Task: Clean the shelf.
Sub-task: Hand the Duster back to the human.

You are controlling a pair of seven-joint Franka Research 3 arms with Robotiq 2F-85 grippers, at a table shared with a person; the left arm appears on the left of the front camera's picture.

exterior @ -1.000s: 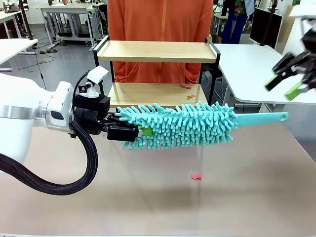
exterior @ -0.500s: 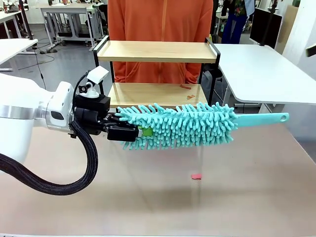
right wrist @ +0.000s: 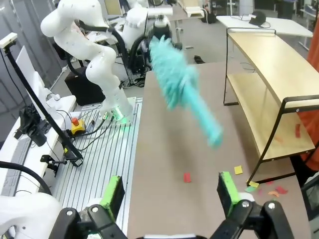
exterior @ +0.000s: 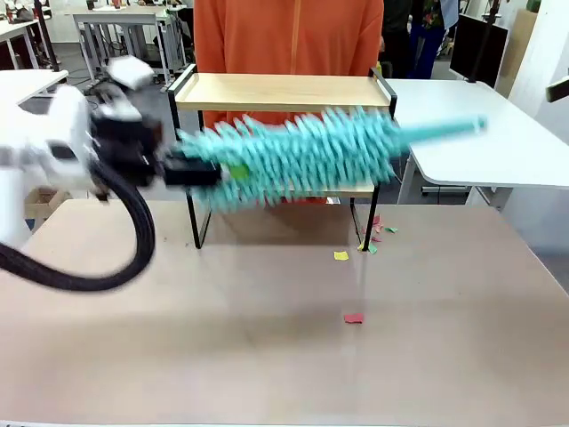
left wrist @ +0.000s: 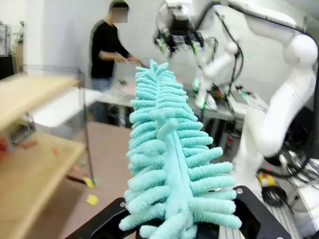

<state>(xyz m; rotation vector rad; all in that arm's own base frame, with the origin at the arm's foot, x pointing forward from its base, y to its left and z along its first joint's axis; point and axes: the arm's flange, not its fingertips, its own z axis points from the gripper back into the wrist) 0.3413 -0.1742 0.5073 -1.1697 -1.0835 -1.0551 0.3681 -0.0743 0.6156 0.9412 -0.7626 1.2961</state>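
Left gripper [exterior: 206, 169] clamped on teal duster [exterior: 302, 153], moving fast upward in the air, clear of shelf [exterior: 283, 91]; right gripper [right wrist: 169, 194] wide open, empty, clear of worktop [exterior: 267, 338].

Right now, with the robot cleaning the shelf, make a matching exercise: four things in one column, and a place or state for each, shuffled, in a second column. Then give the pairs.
Things
1. duster
2. red paper scrap
3. right gripper
4. shelf

Places or states
A. lying on the brown table, nearest the camera
B. open, holding nothing
C. standing at the table's far side, before the person in orange
D. clamped in the left gripper, blurred

Pairs: 1-D, 2-A, 3-B, 4-C
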